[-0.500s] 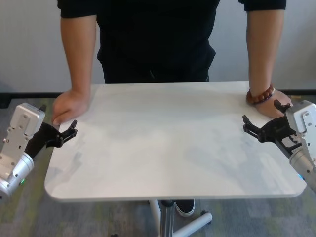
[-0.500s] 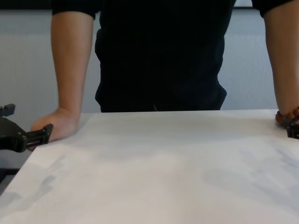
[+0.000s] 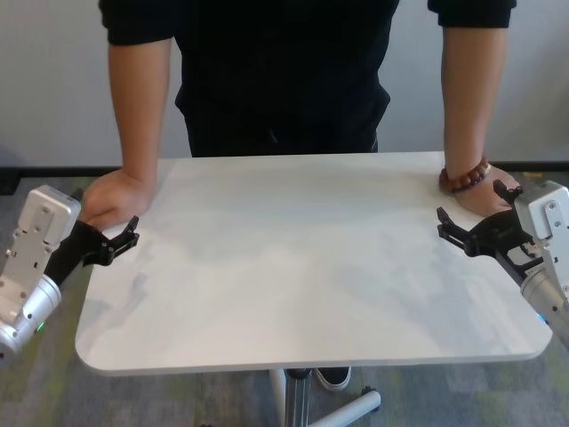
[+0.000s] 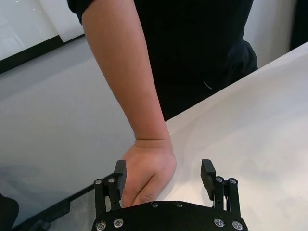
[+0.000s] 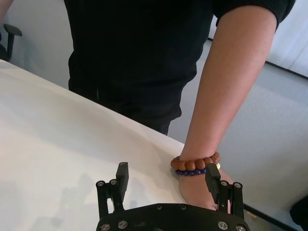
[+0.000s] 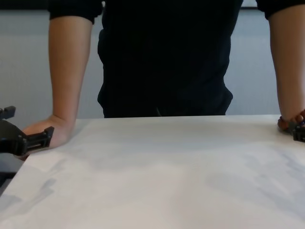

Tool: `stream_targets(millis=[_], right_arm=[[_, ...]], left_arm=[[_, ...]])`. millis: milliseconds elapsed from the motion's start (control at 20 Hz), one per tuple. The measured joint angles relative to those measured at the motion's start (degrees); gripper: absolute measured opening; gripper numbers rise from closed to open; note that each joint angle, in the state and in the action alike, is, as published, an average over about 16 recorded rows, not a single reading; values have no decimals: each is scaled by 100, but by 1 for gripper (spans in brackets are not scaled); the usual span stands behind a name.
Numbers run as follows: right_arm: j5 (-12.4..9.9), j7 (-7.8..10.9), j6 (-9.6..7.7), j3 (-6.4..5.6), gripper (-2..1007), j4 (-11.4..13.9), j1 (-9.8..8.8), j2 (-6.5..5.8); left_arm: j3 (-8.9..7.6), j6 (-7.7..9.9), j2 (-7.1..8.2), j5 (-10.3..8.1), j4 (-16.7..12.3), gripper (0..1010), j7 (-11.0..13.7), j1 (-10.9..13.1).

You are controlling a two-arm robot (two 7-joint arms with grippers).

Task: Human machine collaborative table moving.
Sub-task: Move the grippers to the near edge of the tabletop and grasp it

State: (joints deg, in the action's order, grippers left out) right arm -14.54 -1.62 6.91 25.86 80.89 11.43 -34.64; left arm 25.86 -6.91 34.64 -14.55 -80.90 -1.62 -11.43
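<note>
The white table [image 3: 302,267] stands between me and the human [image 3: 284,71], on a slim pole leg [image 3: 298,400]. The human in a black shirt grips both far corners, one hand [image 3: 116,200] at the left and the braceleted wrist [image 3: 467,175] at the right. My left gripper [image 3: 120,240] is open at the table's left edge, right by that hand; in the left wrist view [image 4: 163,173] the hand lies between its fingers. My right gripper [image 3: 462,229] is open over the table's right edge, just short of the bracelet [image 5: 195,165].
Grey carpet [image 3: 53,382] lies under the table. The table's base foot [image 3: 351,409] and the human's shoe [image 3: 333,374] show below the near edge. A pale wall is behind the human. A chair arm [image 5: 12,31] shows far off in the right wrist view.
The tabletop has shifted slightly toward me and a little left. The human's hands moved with it. Both grippers stay where they were, open.
</note>
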Motion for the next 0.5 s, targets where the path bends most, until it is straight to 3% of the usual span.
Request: stream_targets(millis=[500], right_arm=[[0, 0, 0, 0, 998, 0, 0, 0]], left_arm=[[0, 0, 0, 0, 0, 1002, 0, 0]])
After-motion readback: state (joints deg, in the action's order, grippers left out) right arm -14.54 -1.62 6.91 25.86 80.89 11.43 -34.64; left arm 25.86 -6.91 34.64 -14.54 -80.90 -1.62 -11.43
